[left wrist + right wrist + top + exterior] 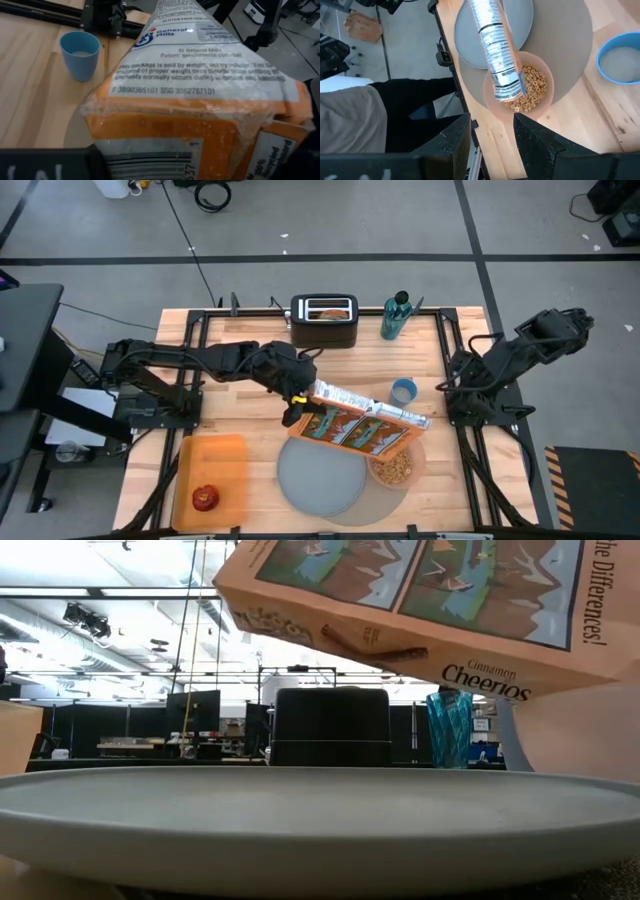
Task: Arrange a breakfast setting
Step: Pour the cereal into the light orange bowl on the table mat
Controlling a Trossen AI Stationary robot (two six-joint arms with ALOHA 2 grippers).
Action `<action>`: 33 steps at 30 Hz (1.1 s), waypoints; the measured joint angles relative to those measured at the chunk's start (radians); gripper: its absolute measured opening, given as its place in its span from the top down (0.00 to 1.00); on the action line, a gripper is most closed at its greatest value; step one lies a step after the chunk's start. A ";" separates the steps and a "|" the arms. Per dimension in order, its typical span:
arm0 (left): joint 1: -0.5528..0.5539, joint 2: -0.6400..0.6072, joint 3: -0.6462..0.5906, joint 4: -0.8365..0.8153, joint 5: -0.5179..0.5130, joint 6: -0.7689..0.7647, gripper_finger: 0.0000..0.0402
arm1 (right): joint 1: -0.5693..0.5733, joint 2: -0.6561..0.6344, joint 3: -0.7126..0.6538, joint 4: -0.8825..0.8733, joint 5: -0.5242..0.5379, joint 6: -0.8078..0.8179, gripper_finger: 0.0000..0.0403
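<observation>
We see the pink bowl (396,466) on the mat (400,498), near the table's (230,395) front edge, w/ cereal rings (532,89) in it. The plate (322,475) sits just beside the bowl on the same mat, bare. The blue cup (403,391) stands nearer the right edge, behind the bowl; white grains show in it in the right wrist view. An orange tray (212,470) at the front-left corner holds the apple (205,499).

Our left gripper (296,406) is clamped on one end of a cereal box (362,428), arm reaching in from the left edge. The box is tipped, long axis running left-to-right, its foil liner (372,406) mouth pointing down over the bowl.

Right gripper (492,131) hovers above the right side, jaws apart, holding nothing.

A toaster (324,320) and a teal bottle (395,316) stand at the back edge.
</observation>
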 joint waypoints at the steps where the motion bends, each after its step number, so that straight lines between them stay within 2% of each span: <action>1: 0.000 0.000 0.000 -0.001 -0.001 0.000 0.55 | 0.015 0.000 -0.011 0.001 0.003 0.013 0.61; 8: 0.000 0.000 0.000 -0.006 -0.017 0.000 0.55 | 0.099 0.000 -0.174 0.043 0.024 0.085 0.61; 15: 0.001 0.000 0.000 -0.009 -0.018 -0.001 0.55 | 0.147 -0.013 -0.340 0.069 0.134 0.111 0.61; 19: 0.001 0.000 0.000 -0.024 -0.018 0.000 0.55 | 0.165 -0.047 -0.415 0.146 0.226 0.126 0.61; 26: 0.001 0.000 0.000 -0.023 -0.018 0.002 0.55 | 0.166 -0.081 -0.516 0.296 0.319 0.075 0.61; 33: 0.001 -0.003 0.000 -0.023 -0.015 -0.004 0.54 | 0.170 -0.105 -0.553 0.436 0.356 0.027 0.61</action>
